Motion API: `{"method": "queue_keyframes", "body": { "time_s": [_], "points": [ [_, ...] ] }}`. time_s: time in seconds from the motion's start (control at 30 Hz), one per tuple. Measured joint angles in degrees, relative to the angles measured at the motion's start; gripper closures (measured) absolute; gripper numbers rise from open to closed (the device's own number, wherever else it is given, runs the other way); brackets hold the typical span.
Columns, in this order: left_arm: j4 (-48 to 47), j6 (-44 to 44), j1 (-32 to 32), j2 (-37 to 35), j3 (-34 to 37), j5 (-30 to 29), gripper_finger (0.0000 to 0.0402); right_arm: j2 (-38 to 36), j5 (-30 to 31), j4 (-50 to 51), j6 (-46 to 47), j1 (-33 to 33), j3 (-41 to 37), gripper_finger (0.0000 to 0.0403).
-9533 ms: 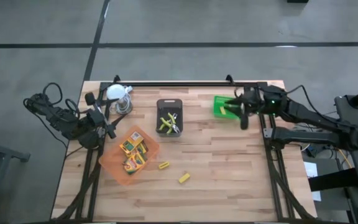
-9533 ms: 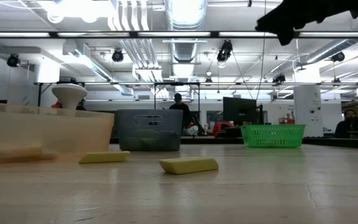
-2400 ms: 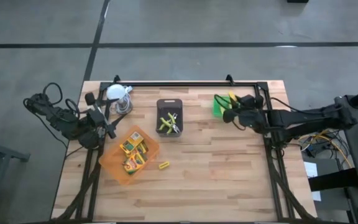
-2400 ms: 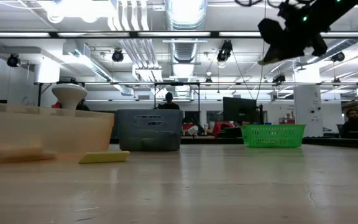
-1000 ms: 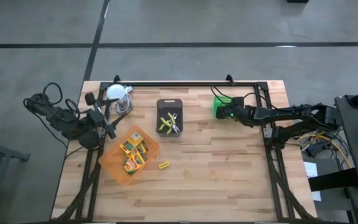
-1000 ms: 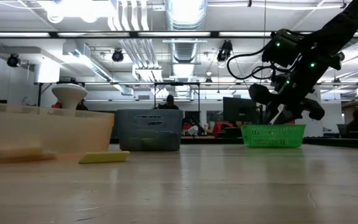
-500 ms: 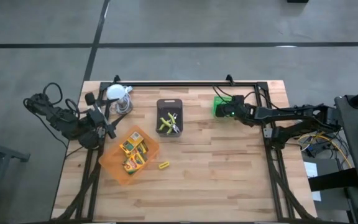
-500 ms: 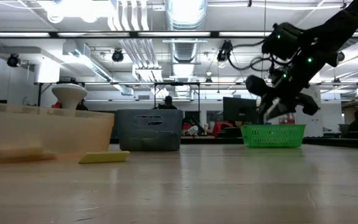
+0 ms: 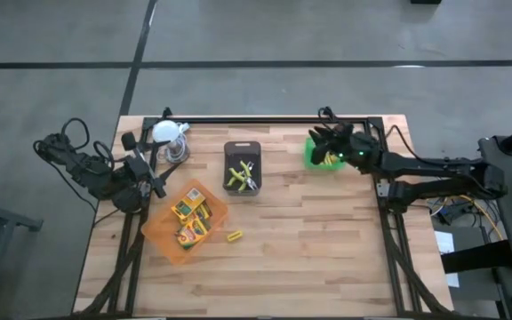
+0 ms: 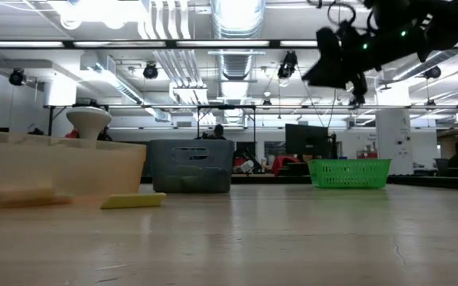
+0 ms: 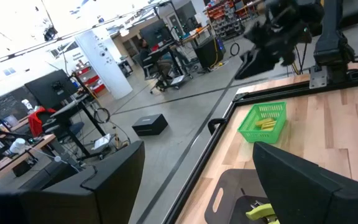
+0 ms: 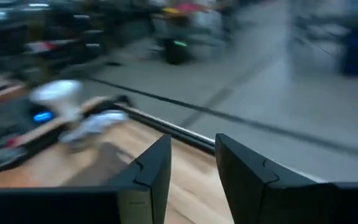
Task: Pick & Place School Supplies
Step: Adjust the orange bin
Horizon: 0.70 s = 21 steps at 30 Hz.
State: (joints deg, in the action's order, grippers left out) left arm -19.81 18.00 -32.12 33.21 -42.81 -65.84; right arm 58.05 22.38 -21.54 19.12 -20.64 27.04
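Observation:
My right gripper (image 9: 329, 142) hovers high above the green tray (image 9: 315, 153); in the low view it (image 10: 334, 65) is well over that tray (image 10: 348, 172). Its fingers (image 12: 192, 149) stand slightly apart with nothing between them. Yellow sticks (image 11: 265, 124) lie in the green tray. One more yellow stick (image 9: 234, 236) lies flat on the wood near the orange tray (image 9: 160, 233), which holds crayon boxes (image 9: 190, 218). Lime-handled pliers (image 9: 241, 175) lie in the black tray (image 9: 243, 147). My left gripper (image 9: 154, 182) waits open at the table's left edge.
A white-topped metal object (image 9: 167, 133) stands at the far left corner beside cables. A black rail (image 9: 256, 120) runs along the far edge. Bare wood (image 9: 318, 249) spreads over the near and right part of the table. People and desks show in the room beyond.
My right gripper has risen from just above the green tray to high over it and has shifted a little toward the far edge. The trays and the lone yellow stick have stayed put.

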Motion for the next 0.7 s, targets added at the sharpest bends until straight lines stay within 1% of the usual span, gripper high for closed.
{"method": "queue_keyframes", "body": {
  "time_s": [0.17,0.3,0.43,0.7],
  "points": [
    [0.0,0.0,0.0,0.0,0.0,0.0,0.0096,-2.6,-15.0,-3.4,-7.8,0.0,0.0,0.0281],
    [0.0,0.0,0.0,0.0,0.0,0.0,0.0096,-3.6,-23.4,-3.3,-10.0,0.0,0.0,0.028],
    [0.0,0.0,0.0,0.0,0.0,0.0,0.0096,-3.6,-27.3,-3.3,-10.1,0.0,0.0,0.0286],
    [0.0,0.0,0.0,0.0,0.0,0.0,0.0096,-3.6,-27.4,-3.0,-10.2,0.0,0.0,0.029]
  ]
}}
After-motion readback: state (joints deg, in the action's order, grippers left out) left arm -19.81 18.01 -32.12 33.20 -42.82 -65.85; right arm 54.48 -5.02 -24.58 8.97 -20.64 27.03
